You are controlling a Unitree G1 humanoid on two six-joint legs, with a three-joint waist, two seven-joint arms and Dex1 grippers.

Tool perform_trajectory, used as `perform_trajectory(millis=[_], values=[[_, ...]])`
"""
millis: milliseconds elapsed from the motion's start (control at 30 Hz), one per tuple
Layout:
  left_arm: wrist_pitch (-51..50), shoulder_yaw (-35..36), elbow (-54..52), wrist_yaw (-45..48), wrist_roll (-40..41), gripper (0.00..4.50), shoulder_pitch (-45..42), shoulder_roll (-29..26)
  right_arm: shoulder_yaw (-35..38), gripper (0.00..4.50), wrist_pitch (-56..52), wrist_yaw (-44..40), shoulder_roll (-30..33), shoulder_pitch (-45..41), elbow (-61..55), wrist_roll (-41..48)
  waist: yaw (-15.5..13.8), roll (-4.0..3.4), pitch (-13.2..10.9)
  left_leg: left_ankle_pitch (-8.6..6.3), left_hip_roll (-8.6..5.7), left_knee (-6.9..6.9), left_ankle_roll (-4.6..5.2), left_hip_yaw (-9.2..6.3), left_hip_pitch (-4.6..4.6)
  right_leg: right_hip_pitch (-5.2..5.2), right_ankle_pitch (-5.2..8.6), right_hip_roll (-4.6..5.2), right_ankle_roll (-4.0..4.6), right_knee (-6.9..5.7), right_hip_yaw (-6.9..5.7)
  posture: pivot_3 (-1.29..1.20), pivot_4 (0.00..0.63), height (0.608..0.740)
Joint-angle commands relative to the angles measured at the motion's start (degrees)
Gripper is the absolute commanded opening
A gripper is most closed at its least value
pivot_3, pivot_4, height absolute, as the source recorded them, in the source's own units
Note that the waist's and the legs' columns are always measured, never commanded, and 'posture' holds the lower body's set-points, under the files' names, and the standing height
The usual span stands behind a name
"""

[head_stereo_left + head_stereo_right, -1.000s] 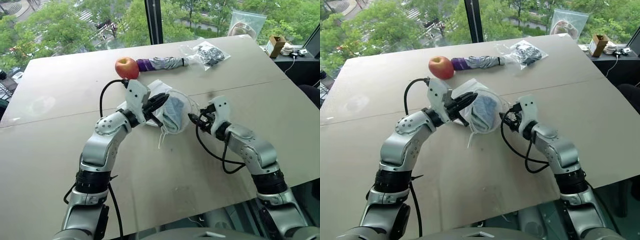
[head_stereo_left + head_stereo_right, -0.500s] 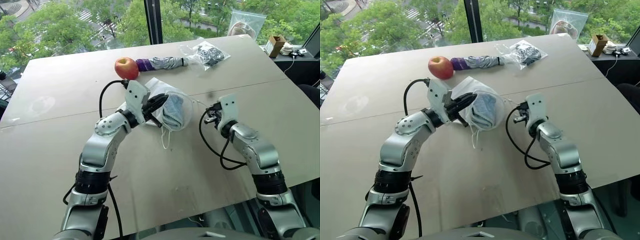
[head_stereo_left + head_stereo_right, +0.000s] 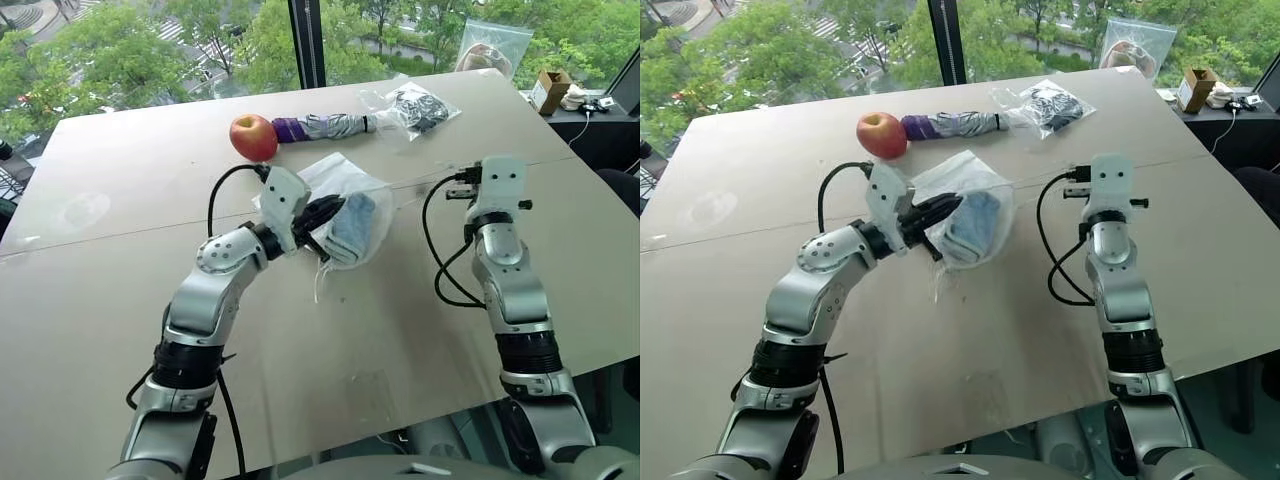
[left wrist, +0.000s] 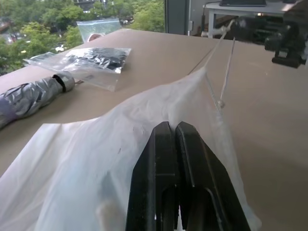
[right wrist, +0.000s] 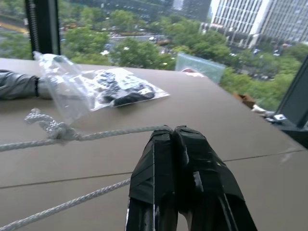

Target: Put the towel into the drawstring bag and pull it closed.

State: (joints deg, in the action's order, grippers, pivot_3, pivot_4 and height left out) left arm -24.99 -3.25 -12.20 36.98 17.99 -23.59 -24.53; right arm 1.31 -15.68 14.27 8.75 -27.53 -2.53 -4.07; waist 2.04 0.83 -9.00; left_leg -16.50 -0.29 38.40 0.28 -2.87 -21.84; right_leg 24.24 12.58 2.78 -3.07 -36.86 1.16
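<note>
The left gripper (image 3: 322, 213), clamped on the fabric of the drawstring bag (image 3: 352, 190), holds it just above the table (image 3: 120, 180) with the towel (image 3: 352, 226) inside. The cord (image 5: 103, 132) runs taut from the bag's mouth rightward to the right gripper (image 5: 174, 131), pinched shut on it. Closing likely needs more pull along that line.

Drawstring bag (image 3: 975, 200): pinched by left gripper (image 3: 945, 207), towel (image 3: 973, 222) inside.
Right gripper (image 3: 1072, 188): raised beside bag.
Apple (image 3: 881, 135): touching umbrella (image 3: 955, 125).
</note>
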Motion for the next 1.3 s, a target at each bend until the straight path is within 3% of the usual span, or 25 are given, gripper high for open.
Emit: perform_trajectory(millis=[33,133,233,267,300,400,533,700,900,1033,1300], values=[[0.08,-0.11,-1.70,0.94,-0.33,0.00,1.01,-1.32,4.63,0.03,4.63,4.76,0.98,-1.15,-1.39,-2.97,0.02,0.00,0.00,0.00,0.00,0.00,0.00,0.00,0.00,0.00,0.00,0.00,0.00,0.00,0.00,0.00,0.150,0.740],[-0.14,-0.61,-1.70,2.18,0.37,0.00,1.35,-1.91,5.30,0.03,6.09,4.97,0.88,-1.94,-1.03,-3.08,0.10,0.00,0.00,-0.01,0.00,0.00,0.02,0.00,0.01,0.00,0.00,0.00,0.00,-0.01,0.01,0.00,0.150,0.740],[0.89,-0.47,-1.83,2.30,0.31,0.76,1.31,-1.90,4.94,0.00,6.67,4.41,0.49,-2.45,-0.70,-2.87,0.18,0.00,0.00,-0.05,0.00,0.00,0.09,0.03,0.04,0.00,0.00,0.00,0.00,-0.05,0.05,0.00,0.150,0.740],[1.40,-0.07,-1.66,1.81,0.26,1.34,1.17,-1.57,4.75,0.00,6.72,4.20,0.24,-2.50,-0.71,-2.90,0.18,0.00,0.00,-0.05,0.00,0.00,0.09,0.02,0.04,0.00,0.00,-0.01,0.00,-0.05,0.04,0.00,0.150,0.740],[1.77,0.87,-1.18,0.57,0.20,1.50,0.83,-1.04,4.55,0.00,6.69,3.92,-0.10,-2.48,-0.79,-2.85,0.17,0.00,0.00,-0.05,0.00,0.00,0.09,0.03,0.04,0.00,0.00,-0.01,0.00,-0.05,0.04,0.00,0.150,0.740],[0.61,4.46,-2.79,0.66,4.08,2.71,1.18,-0.52,4.32,0.00,6.25,3.23,-1.07,-2.14,-1.10,-2.63,0.29,0.00,0.00,-0.06,0.01,0.00,0.10,0.04,0.04,0.00,0.00,-0.01,0.00,-0.06,0.06,0.00,0.150,0.740],[-2.01,5.77,-6.64,3.18,7.51,2.71,4.55,-2.63,4.42,0.00,5.92,2.75,-1.85,-1.70,-1.25,-2.65,0.32,-0.01,0.00,-0.06,0.03,-0.01,0.10,0.04,0.05,0.00,0.00,-0.01,0.00,-0.04,0.07,0.00,0.150,0.740],[-1.12,-4.47,-6.94,8.02,0.32,2.71,10.87,-8.74,4.30,0.00,5.75,1.94,-2.78,-2.00,-0.63,-2.43,0.32,-0.05,-0.01,-0.07,0.02,-0.03,0.13,0.09,0.09,0.00,0.00,-0.01,0.01,-0.05,0.13,0.00,0.150,0.740],[1.48,-9.12,1.83,4.16,-3.81,2.71,7.95,-1.94,4.46,0.00,5.40,1.29,-3.20,-2.20,-0.68,-2.39,-0.15,-0.05,-0.02,-0.11,0.00,0.00,0.21,0.03,0.08,-0.02,0.00,0.00,0.01,-0.09,0.06,0.00,0.150,0.740],[2.27,-8.44,7.31,1.44,-4.57,2.71,5.46,3.33,4.63,0.00,4.98,0.96,-3.30,-2.09,-1.27,-2.52,0.22,-0.06,-0.01,-0.11,-0.02,0.00,0.21,0.02,0.11,-0.03,-0.01,-0.02,0.01,-0.17,0.05,0.00,0.150,0.740],[5.07,-9.72,13.24,-2.22,-9.42,2.71,2.94,7.22,5.20,0.00,3.81,0.89,-3.64,-0.96,-2.53,-2.25,0.18,-0.06,-0.01,-0.08,0.00,0.00,0.16,0.05,0.10,-0.02,0.00,0.00,0.01,-0.13,0.08,0.00,0.150,0.740]])
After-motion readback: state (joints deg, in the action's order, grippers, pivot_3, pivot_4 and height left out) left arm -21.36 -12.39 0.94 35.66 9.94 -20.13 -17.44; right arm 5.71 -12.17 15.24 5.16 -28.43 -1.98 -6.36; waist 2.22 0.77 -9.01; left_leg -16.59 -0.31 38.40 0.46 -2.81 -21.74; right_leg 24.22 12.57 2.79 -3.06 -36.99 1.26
